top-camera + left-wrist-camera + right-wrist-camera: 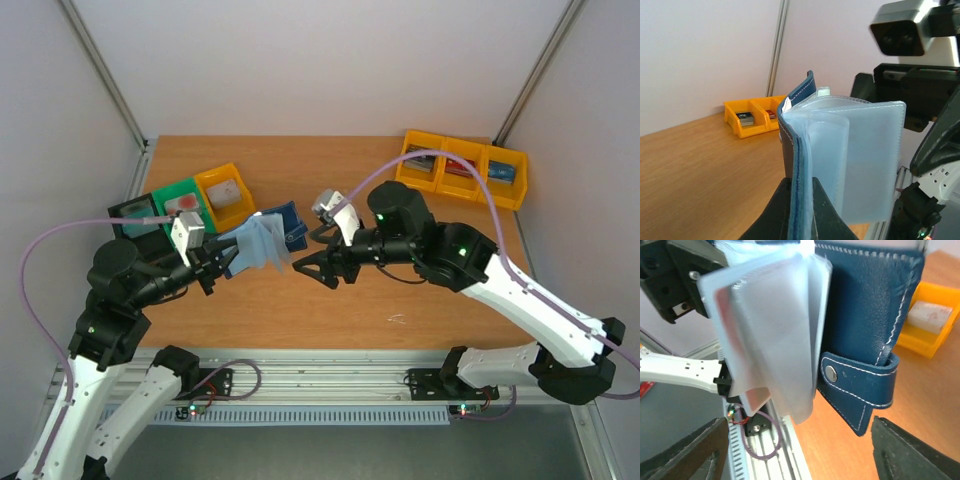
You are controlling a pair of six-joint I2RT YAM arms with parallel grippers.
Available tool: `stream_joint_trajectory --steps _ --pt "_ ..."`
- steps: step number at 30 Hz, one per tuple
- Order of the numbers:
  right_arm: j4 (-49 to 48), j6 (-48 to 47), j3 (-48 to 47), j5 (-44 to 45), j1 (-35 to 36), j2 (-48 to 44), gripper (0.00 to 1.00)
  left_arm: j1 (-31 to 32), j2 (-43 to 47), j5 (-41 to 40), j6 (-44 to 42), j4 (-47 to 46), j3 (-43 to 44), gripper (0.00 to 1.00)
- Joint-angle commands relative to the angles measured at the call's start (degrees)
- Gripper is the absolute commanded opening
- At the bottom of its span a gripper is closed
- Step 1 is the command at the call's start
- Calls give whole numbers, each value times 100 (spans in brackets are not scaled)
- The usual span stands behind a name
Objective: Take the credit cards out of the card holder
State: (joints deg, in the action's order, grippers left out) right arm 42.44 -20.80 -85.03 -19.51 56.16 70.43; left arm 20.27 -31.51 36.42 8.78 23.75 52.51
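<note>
The card holder [285, 228], a navy wallet with frosted plastic sleeves [250, 245] fanned out, hangs above the table between the arms. My left gripper [215, 265] is shut on its spine edge; in the left wrist view the two fingers [777, 210] pinch the navy cover [799, 97] and the sleeves [865, 160]. My right gripper [320, 270] stands open just right of the sleeves, touching nothing. In the right wrist view its gap [800, 460] lies below the wallet [865, 315] and snap strap [855, 385]. A pinkish tint [750, 397] shows through one sleeve; the credit cards are otherwise hidden.
A row of yellow bins [465, 168] with small items stands at the back right. Black [135, 225], green [180, 205] and yellow [225, 195] bins sit at the left behind the left arm. The aluminium rail [330, 385] runs along the near table edge.
</note>
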Motion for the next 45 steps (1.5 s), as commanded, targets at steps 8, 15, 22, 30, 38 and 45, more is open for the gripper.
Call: stream_joint_trajectory --steps 8,15,22,30,38,45 --pt "-663 -194 -40 388 658 -373 39 -41 -31 135 368 -616 10 0" --pt "-597 -90 -416 568 659 195 23 -41 -17 223 380 -685 -30 0" --pt "-623 -22 -492 925 660 363 3 -41 33 424 371 -750 -40 0" --pt "-566 118 -809 1425 659 743 19 -41 74 1034 661 -1224 -209 0" --pt "-548 131 -1029 1108 659 1005 24 -41 145 1259 785 -1401 -310 0" --pt "-626 206 -1023 630 659 917 1 -50 174 878 670 -1148 -394 9"
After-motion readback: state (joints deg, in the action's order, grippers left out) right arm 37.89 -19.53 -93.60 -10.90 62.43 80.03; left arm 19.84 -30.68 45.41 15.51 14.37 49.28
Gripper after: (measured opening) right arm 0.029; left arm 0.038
